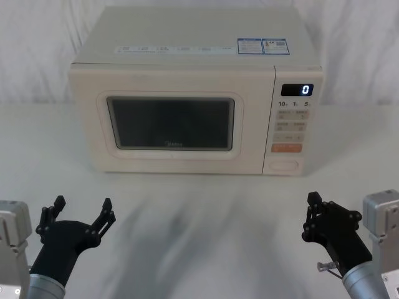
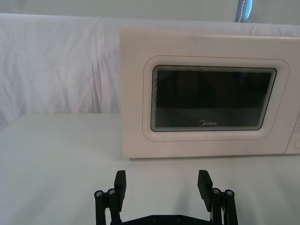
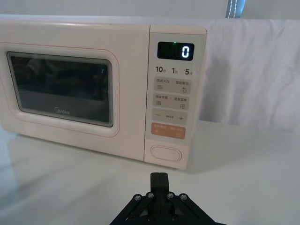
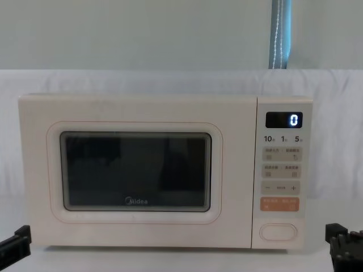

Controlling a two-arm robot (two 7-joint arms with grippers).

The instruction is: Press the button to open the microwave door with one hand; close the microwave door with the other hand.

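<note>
The cream microwave [image 1: 187,56] stands at the back of the white table, its display reading "0". The microwave door [image 1: 87,124] with its dark window is closed flush; it also fills much of the left wrist view [image 2: 136,93]. The button [image 1: 285,166] is the wide pill-shaped key at the bottom of the keypad strip, below the orange key [image 3: 165,153] [image 4: 278,232]. My left gripper [image 1: 83,208] [image 2: 162,183] hovers open near the table's front left, well short of the door. My right gripper [image 1: 315,202] [image 3: 159,178] is shut at the front right, in line with the button but apart from it.
A white cloth covers the table [image 1: 199,212] and hangs behind the microwave. Open tabletop lies between both grippers and the microwave front. A pale vertical strip [image 4: 279,34] runs up the wall behind.
</note>
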